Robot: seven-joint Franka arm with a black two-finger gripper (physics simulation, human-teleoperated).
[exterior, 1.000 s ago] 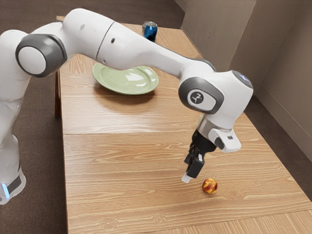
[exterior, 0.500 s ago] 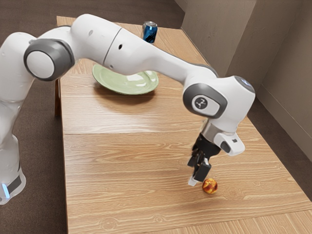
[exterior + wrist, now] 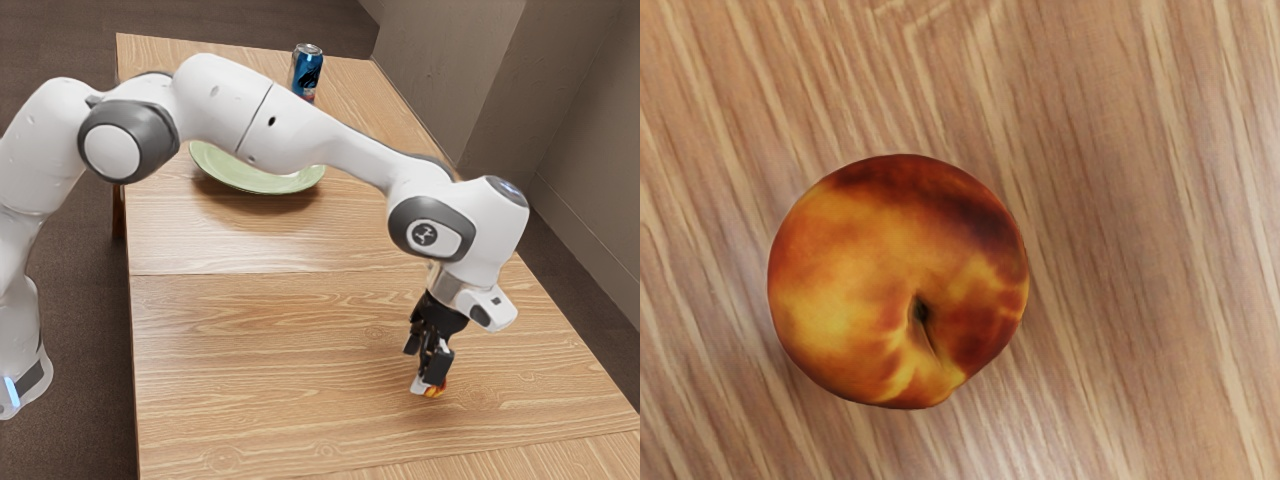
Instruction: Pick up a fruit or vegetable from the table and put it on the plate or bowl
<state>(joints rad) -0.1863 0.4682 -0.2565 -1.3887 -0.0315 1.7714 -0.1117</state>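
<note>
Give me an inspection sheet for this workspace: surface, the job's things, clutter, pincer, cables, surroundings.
Surface: wooden table, light plank grain.
Job's things: peach lying on the table toward its near end; green plate at the far end, partly behind the arm.
Clutter: blue can upright beyond the plate.
Grippers: pincer low over the peach, right at it; grip cannot be judged.
Cables: nothing seen.
Surroundings: brown carpet; beige walls at the exterior view's right.

The arm stretched from the frame's upper left to its lower right. The wrist was bent downward, and the gripper pointed straight down, low in the frame's lower right.
</note>
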